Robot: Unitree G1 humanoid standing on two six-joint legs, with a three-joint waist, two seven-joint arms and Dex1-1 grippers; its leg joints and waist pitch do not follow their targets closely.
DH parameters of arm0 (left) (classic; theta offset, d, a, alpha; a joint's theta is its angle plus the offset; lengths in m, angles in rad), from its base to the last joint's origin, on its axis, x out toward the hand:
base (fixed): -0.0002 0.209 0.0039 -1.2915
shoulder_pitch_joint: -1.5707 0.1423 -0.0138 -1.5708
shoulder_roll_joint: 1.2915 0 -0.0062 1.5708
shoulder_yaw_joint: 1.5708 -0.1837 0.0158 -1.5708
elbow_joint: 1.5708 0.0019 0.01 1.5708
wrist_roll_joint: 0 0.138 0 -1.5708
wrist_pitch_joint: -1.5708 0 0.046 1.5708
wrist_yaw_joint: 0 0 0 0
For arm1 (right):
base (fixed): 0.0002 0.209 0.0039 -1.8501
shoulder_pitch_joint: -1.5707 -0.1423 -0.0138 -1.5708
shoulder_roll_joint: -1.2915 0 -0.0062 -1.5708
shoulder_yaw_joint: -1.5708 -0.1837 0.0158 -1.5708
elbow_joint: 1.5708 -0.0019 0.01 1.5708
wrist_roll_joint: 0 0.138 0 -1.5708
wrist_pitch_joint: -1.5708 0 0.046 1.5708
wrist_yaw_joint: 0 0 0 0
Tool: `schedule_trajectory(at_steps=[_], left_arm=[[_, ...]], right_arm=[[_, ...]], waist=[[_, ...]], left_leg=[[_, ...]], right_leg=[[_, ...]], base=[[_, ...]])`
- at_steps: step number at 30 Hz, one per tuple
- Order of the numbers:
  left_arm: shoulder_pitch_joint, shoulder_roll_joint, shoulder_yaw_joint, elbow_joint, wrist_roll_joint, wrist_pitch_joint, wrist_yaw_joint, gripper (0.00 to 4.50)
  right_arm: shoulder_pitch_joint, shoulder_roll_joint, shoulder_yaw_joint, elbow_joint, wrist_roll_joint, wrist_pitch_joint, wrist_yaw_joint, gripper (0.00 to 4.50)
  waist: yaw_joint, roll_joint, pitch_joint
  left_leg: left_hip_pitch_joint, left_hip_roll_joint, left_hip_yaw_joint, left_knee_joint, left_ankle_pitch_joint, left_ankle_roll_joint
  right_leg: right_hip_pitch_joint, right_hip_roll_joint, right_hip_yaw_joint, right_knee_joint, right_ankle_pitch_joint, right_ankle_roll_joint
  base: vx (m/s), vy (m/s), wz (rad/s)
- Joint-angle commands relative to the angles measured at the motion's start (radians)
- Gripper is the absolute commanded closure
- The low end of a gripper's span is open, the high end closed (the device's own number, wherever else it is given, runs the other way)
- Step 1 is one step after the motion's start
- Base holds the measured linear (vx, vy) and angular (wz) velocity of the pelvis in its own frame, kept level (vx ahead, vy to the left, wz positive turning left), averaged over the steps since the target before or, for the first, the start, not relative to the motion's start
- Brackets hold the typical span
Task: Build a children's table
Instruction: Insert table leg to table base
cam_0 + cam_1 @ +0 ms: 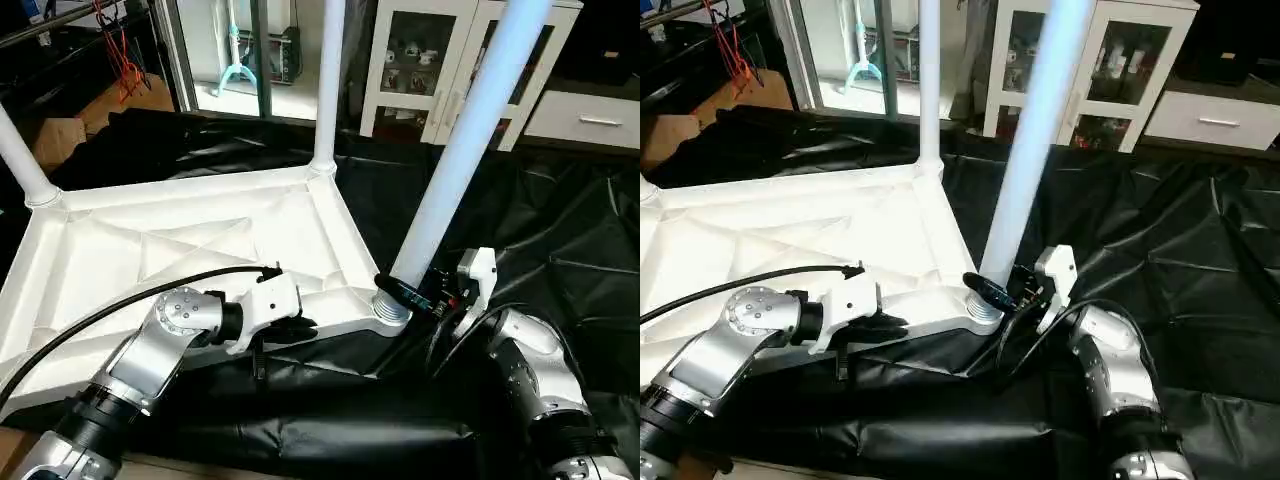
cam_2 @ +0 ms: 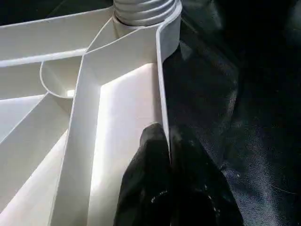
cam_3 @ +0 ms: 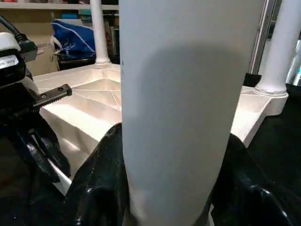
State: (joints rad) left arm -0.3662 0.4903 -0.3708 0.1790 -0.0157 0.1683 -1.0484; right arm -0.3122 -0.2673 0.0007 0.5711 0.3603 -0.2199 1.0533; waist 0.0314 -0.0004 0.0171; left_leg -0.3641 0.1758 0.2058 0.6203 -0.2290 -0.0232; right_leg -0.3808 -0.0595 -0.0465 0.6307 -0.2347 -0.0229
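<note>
The white tabletop (image 1: 150, 250) lies upside down on a black sheet, ribbed underside up. Legs stand upright in its far left corner (image 1: 20, 150) and back corner (image 1: 325, 90). A third leg (image 1: 470, 140) rises tilted from the near right corner socket (image 1: 390, 312). My right gripper (image 1: 405, 292) is shut on this leg just above the socket; in the right wrist view its black fingers (image 3: 101, 188) hug the tube (image 3: 183, 94) on both sides. My left gripper (image 1: 285, 330) is shut on the tabletop's front rim (image 2: 162, 94), one finger (image 2: 146, 188) inside the wall and one outside.
The black sheet (image 1: 560, 220) covers the floor around the tabletop. A white glass-door cabinet (image 1: 440, 70) and drawers (image 1: 590, 120) stand behind. A cardboard box (image 1: 60, 135) sits at the far left. A black cable (image 1: 100, 310) runs over the tabletop to my left wrist.
</note>
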Motion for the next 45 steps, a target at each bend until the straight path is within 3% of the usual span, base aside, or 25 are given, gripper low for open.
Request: schedule_trajectory(at_steps=[1,6,9,10,11,12,13,14,15,16,17,18,19,22,24,29,32,36,39,40,41,42,44,45], left_arm=[[0.003,0.009,-0.011,-0.014,0.012,-0.004,-0.013,4.5],[0.005,0.009,-0.014,-0.014,0.017,-0.001,-0.01,4.5],[0.003,-0.002,-0.02,-0.011,0.042,0.053,0.034,4.5],[-0.002,-0.009,-0.023,-0.005,0.054,0.071,0.052,4.5],[-0.012,-0.028,-0.023,0.004,0.066,0.112,0.085,4.5],[-0.028,-0.056,-0.021,0.02,0.077,0.148,0.124,4.5],[-0.049,-0.088,-0.017,0.04,0.089,0.187,0.173,4.5],[-0.073,-0.126,-0.011,0.065,0.106,0.23,0.233,4.5],[-0.149,-0.254,0.03,0.153,0.136,0.345,0.433,4.5],[-0.175,-0.3,0.048,0.184,0.141,0.382,0.502,4.5],[-0.197,-0.333,0.057,0.207,0.139,0.398,0.541,4.5],[-0.197,-0.333,0.057,0.207,0.139,0.398,0.541,4.5],[-0.225,-0.372,0.057,0.227,0.135,0.406,0.564,4.5],[-0.247,-0.398,0.036,0.226,0.143,0.401,0.555,4.5],[-0.243,-0.387,0.036,0.213,0.15,0.397,0.542,4.5],[-0.243,-0.364,0.041,0.227,0.166,0.405,0.554,4.5],[-0.233,-0.337,0.033,0.214,0.149,0.332,0.516,4.5],[-0.176,-0.265,0.017,0.135,0.097,0.219,0.366,4.5],[-0.08,-0.141,0.001,-0.002,0.029,0.16,0.162,4.5],[-0.043,-0.079,-0.008,-0.047,0.015,0.14,0.096,4.5],[-0.028,-0.054,-0.011,-0.065,0.009,0.139,0.071,4.5],[-0.014,-0.03,-0.01,-0.08,0.004,0.14,0.054,4.5],[-0.009,-0.023,-0.008,-0.085,0.001,0.14,0.048,4.5],[-0.001,-0.012,-0.004,-0.094,-0.004,0.14,0.037,4.5]], right_arm=[[0.072,-0.018,0.028,0.095,-0.077,0.042,-0.025,2.63],[0.068,-0.012,0.022,0.101,-0.084,0.039,-0.05,2.63],[0.027,0.006,0.004,0.153,-0.131,0.027,-0.216,2.63],[0.009,0.012,-0.003,0.179,-0.143,0.033,-0.278,2.63],[-0.023,0.024,-0.019,0.223,-0.156,0.046,-0.381,2.63],[-0.058,0.038,-0.039,0.27,-0.162,0.062,-0.494,2.63],[-0.091,0.052,-0.059,0.315,-0.164,0.079,-0.605,2.63],[-0.119,0.064,-0.074,0.354,-0.166,0.094,-0.709,2.63],[-0.185,0.111,-0.114,0.444,-0.143,0.134,-0.92,2.63],[-0.206,0.128,-0.125,0.47,-0.135,0.146,-0.979,2.63],[-0.221,0.146,-0.123,0.486,-0.135,0.149,-0.999,2.63],[-0.221,0.146,-0.123,0.486,-0.135,0.149,-0.999,2.63],[-0.244,0.177,-0.111,0.499,-0.145,0.153,-1.021,2.63],[-0.285,0.226,-0.084,0.502,-0.171,0.164,-1.038,2.63],[-0.301,0.23,-0.048,0.509,-0.208,0.13,-1.025,2.63],[-0.322,0.232,-0.062,0.552,-0.203,0.082,-1.062,2.63],[-0.327,0.241,-0.106,0.541,-0.167,0.043,-1.018,2.63],[-0.315,0.23,-0.126,0.483,-0.128,0.033,-0.864,2.63],[-0.262,0.174,-0.084,0.368,-0.071,0.072,-0.568,2.63],[-0.222,0.126,-0.045,0.302,-0.055,0.104,-0.413,2.63],[-0.202,0.101,-0.025,0.274,-0.052,0.117,-0.347,2.63],[-0.18,0.068,-0.003,0.247,-0.052,0.132,-0.273,2.63],[-0.172,0.054,0.004,0.239,-0.049,0.14,-0.245,2.63],[-0.159,0.032,0.014,0.224,-0.045,0.154,-0.198,2.63]], waist=[[-0.009,0.015,-0.04],[-0.011,0.016,-0.038],[-0.014,0.022,-0.032],[-0.018,0.025,-0.025],[-0.026,0.021,-0.019],[-0.028,0.031,-0.016],[-0.039,0.026,-0.018],[-0.045,0.029,-0.018],[-0.046,0.028,-0.021],[-0.048,0.032,-0.023],[-0.042,0.029,-0.026],[-0.039,0.027,-0.028],[-0.038,0.029,-0.04],[-0.037,0.026,-0.048],[-0.037,0.026,-0.043],[-0.049,0.03,-0.035],[-0.053,0.028,-0.035],[-0.059,0.028,-0.039],[-0.069,0.027,-0.047],[-0.072,0.026,-0.05],[-0.075,0.021,-0.047],[-0.07,0.023,-0.047],[-0.065,0.026,-0.042],[-0.065,0.02,-0.041]], left_leg=[[0.018,0.068,-0.035,-0.079,-0.093,0.046],[0.018,0.069,-0.035,-0.082,-0.117,0.038],[0.02,0.07,-0.037,-0.089,-0.159,0.01],[0.023,0.069,-0.038,-0.094,-0.214,-0.009],[0.028,0.07,-0.038,-0.1,-0.278,-0.039],[0.033,0.068,-0.042,-0.101,-0.314,-0.052],[0.037,0.065,-0.043,-0.098,-0.336,-0.074],[0.034,0.062,-0.045,-0.098,-0.338,-0.084],[0.034,0.063,-0.047,-0.097,-0.33,-0.083],[0.04,0.062,-0.044,-0.091,-0.295,-0.094],[0.049,0.059,-0.037,-0.087,-0.291,-0.086],[0.046,0.056,-0.035,-0.085,-0.28,-0.074],[0.011,0.055,-0.041,-0.084,-0.138,-0.032],[0.013,0.054,-0.04,-0.073,-0.003,0.041],[0.009,0.058,-0.039,-0.076,-0.037,0.071],[0.016,0.064,-0.04,-0.087,-0.162,0.019],[0.012,0.064,-0.042,-0.089,-0.175,0.013],[0.005,0.064,-0.042,-0.086,-0.113,0.051],[-0.003,0.065,-0.044,-0.077,-0.033,0.119],[0.0,0.069,-0.046,-0.071,0.023,0.165],[0.001,0.069,-0.042,-0.072,0.027,0.177],[0.003,0.072,-0.044,-0.071,0.035,0.18],[0.01,0.075,-0.039,-0.075,0.03,0.171],[0.011,0.076,-0.038,-0.076,0.026,0.164]], right_leg=[[0.038,-0.084,0.05,-0.062,0.097,-0.269],[0.037,-0.083,0.05,-0.066,0.071,-0.267],[0.034,-0.084,0.05,-0.071,0.015,-0.261],[0.031,-0.083,0.051,-0.079,-0.058,-0.255],[0.027,-0.083,0.051,-0.085,-0.152,-0.248],[0.024,-0.086,0.052,-0.09,-0.207,-0.245],[0.021,-0.086,0.053,-0.094,-0.258,-0.236],[0.022,-0.087,0.054,-0.097,-0.28,-0.226],[0.023,-0.088,0.055,-0.099,-0.278,-0.224],[0.016,-0.086,0.057,-0.097,-0.233,-0.233],[0.013,-0.081,0.057,-0.098,-0.199,-0.236],[0.015,-0.082,0.058,-0.1,-0.175,-0.235],[0.047,-0.084,0.056,-0.077,0.015,-0.237],[0.048,-0.082,0.05,-0.059,0.24,-0.265],[0.051,-0.089,0.048,-0.064,0.202,-0.277],[0.044,-0.088,0.048,-0.082,0.011,-0.269],[0.046,-0.09,0.05,-0.083,0.003,-0.262],[0.053,-0.09,0.049,-0.073,0.104,-0.274],[0.06,-0.09,0.047,-0.057,0.243,-0.29],[0.056,-0.088,0.044,-0.049,0.314,-0.295],[0.053,-0.085,0.044,-0.051,0.315,-0.297],[0.052,-0.088,0.043,-0.049,0.309,-0.298],[0.043,-0.085,0.044,-0.054,0.249,-0.308],[0.042,-0.085,0.045,-0.056,0.23,-0.31]], base=[[0.0,0.0,0.0],[0.0,0.0,0.0],[0.0,0.0,0.0],[0.0,0.0,0.0],[0.0,0.0,0.0],[0.0,0.0,0.0],[0.0,0.0,0.0],[0.0,0.0,0.0],[0.0,0.0,0.0],[0.0,0.0,0.0],[0.0,0.0,0.0],[0.052,0.014,0.07],[0.052,0.014,0.07],[0.064,-0.001,0.01],[0.0,0.0,0.0],[0.0,0.0,0.0],[0.0,0.0,0.0],[0.0,0.0,0.0],[0.0,0.0,0.0],[0.0,0.0,0.0],[0.0,0.0,0.0],[0.0,0.0,0.0],[0.0,0.0,0.0],[0.0,0.0,0.0]])
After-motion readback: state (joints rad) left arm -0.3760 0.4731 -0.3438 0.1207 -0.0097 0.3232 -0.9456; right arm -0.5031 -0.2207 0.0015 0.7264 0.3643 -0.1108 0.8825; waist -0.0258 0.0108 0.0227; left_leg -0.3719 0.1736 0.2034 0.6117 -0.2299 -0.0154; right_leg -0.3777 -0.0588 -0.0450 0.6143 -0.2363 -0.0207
